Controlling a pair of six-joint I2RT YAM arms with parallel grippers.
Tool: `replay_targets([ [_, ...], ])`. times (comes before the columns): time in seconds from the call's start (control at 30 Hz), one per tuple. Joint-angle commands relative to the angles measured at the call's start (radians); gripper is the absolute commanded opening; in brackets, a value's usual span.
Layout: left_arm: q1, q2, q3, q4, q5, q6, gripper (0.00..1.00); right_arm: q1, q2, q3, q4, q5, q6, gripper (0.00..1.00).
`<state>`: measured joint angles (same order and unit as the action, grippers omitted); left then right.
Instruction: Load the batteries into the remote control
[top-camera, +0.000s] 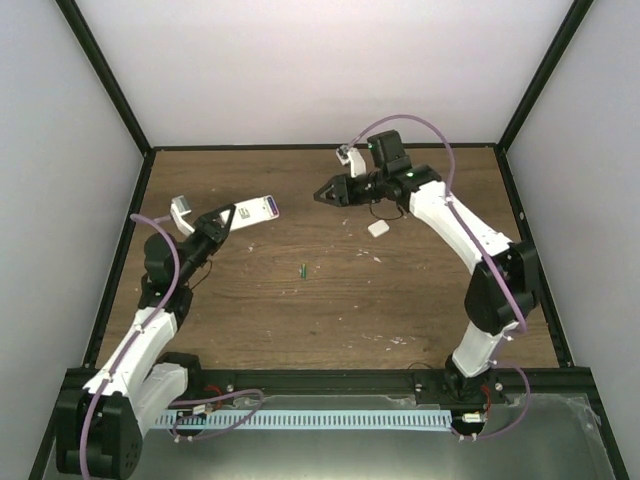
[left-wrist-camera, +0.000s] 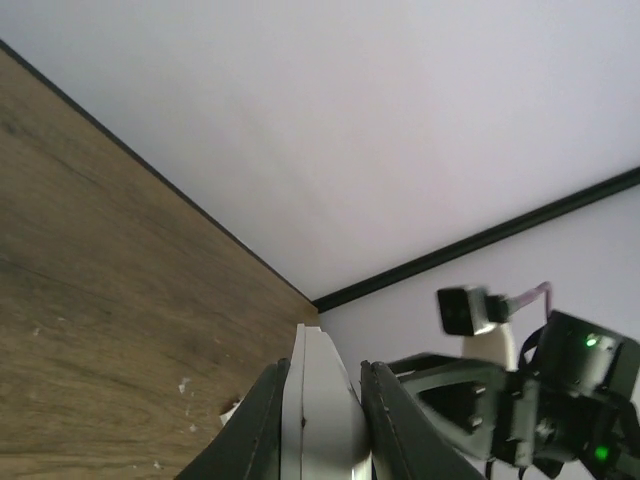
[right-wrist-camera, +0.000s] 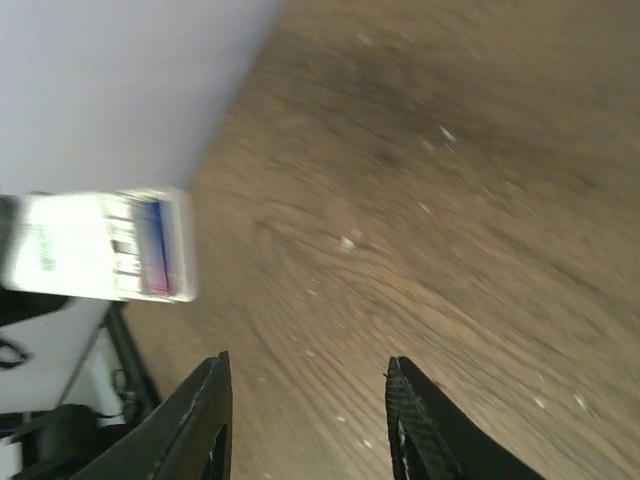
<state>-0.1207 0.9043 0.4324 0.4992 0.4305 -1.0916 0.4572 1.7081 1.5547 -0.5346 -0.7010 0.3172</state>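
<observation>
Closest to the overhead camera, the two arm bases are seen fixed along the near edge of the tabletop (top-camera: 400, 310), with a pale perforated strip (top-camera: 330, 419) laid between them. From the left base the arm is reached toward the far left corner, and the left gripper (top-camera: 222, 222) is closed on the remote control (top-camera: 255, 210), which is held clear of the wood over the left half of the tabletop. The remote is gripped by one end, and its free end, marked with a coloured patch, is pointed to the right. In the left wrist view the white body of the remote is seen clamped edge-on between the two dark fingers (left-wrist-camera: 262, 425). The right gripper (top-camera: 325, 193) is held above the far half of the tabletop, just right of the middle, and is turned leftward toward the remote, from which it is kept well apart. Its jaws are moderately parted and nothing is held between them; in the right wrist view only bare wood is seen between the fingers (right-wrist-camera: 205, 425), while the remote is shown blurred at the left of that view. A green battery (top-camera: 303, 269) is laid on the tabletop near its middle, apart from both grippers. A small white squarish piece (top-camera: 378, 228) is laid on the wood just below the right forearm.
</observation>
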Motion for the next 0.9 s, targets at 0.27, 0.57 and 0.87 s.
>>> replay_targets([
  [0.27,0.02,-0.061,-0.002,-0.191,-0.048,0.016,0.0,0.18,0.194,-0.037,-0.162,0.333,-0.027,0.34],
  [0.57,0.022,-0.1,-0.039,-0.222,-0.056,-0.004,0.0,0.285,0.304,0.021,-0.21,0.421,-0.038,0.3],
  [0.87,0.021,-0.138,-0.052,-0.248,-0.053,-0.006,0.0,0.314,0.356,0.009,-0.204,0.466,-0.044,0.26],
])
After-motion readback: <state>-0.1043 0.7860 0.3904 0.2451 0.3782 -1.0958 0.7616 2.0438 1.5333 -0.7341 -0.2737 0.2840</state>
